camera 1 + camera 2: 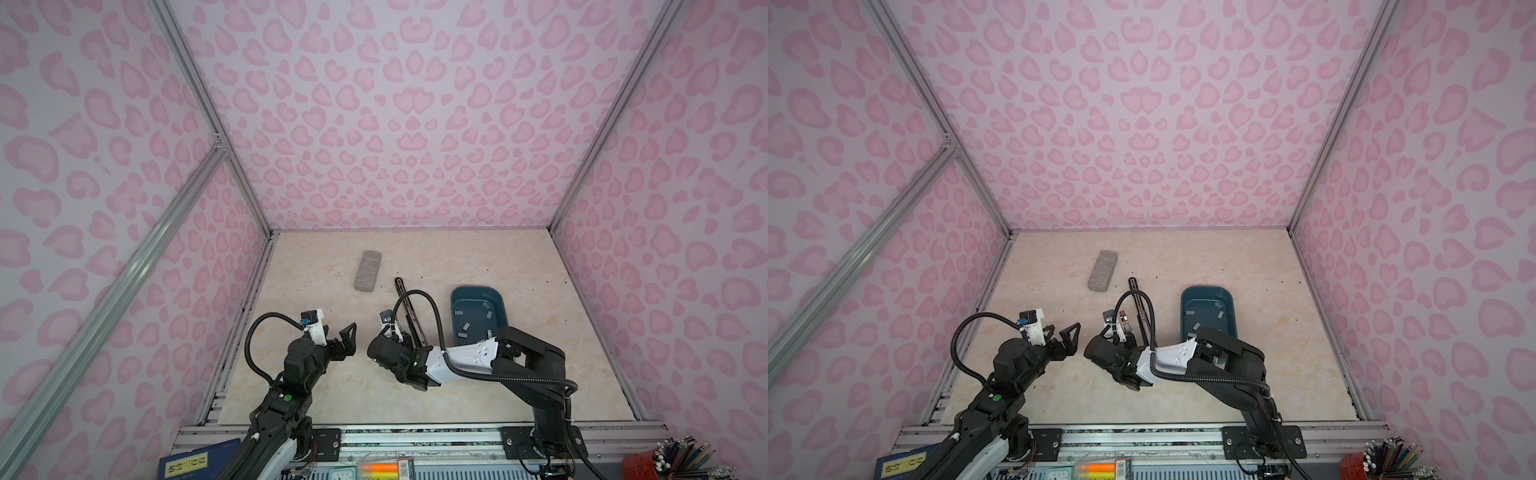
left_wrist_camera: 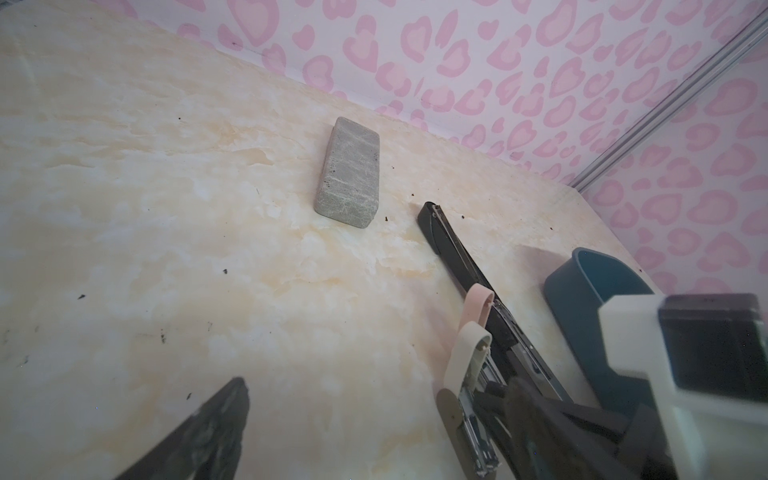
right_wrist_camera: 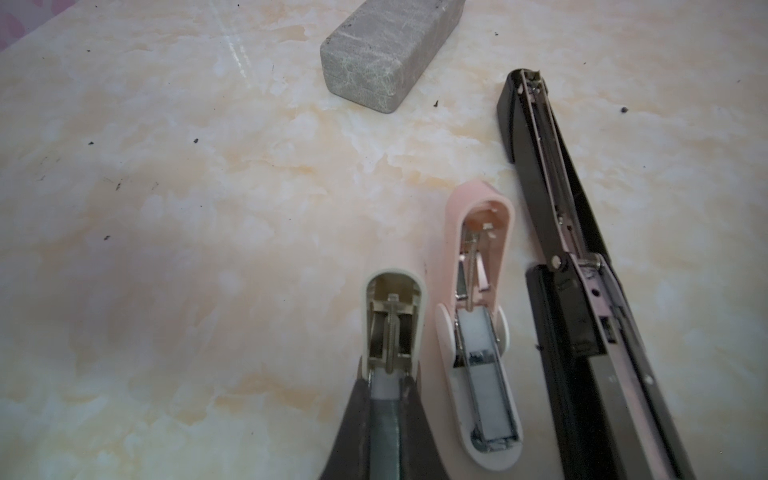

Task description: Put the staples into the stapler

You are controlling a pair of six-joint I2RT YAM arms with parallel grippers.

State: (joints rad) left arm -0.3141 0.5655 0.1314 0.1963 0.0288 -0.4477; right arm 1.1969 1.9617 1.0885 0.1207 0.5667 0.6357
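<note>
Hovering beside black stapler [image 3: 552, 199], right claw [image 3: 386, 386] pinched shut at cream stapler [image 3: 395, 307]; left claw [image 1: 340, 336] wide; staples [image 1: 464, 328] in nearby tray [image 1: 478, 289].

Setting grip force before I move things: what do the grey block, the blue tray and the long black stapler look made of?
Grey block: probably stone, possibly dense foam; matte, speckled, pale streaks.
Blue tray: likely plastic; smooth moulded wall, soft sheen.
Black stapler: shiny metal rail inside a smooth black shell, painted metal or plastic, unclear.
</note>
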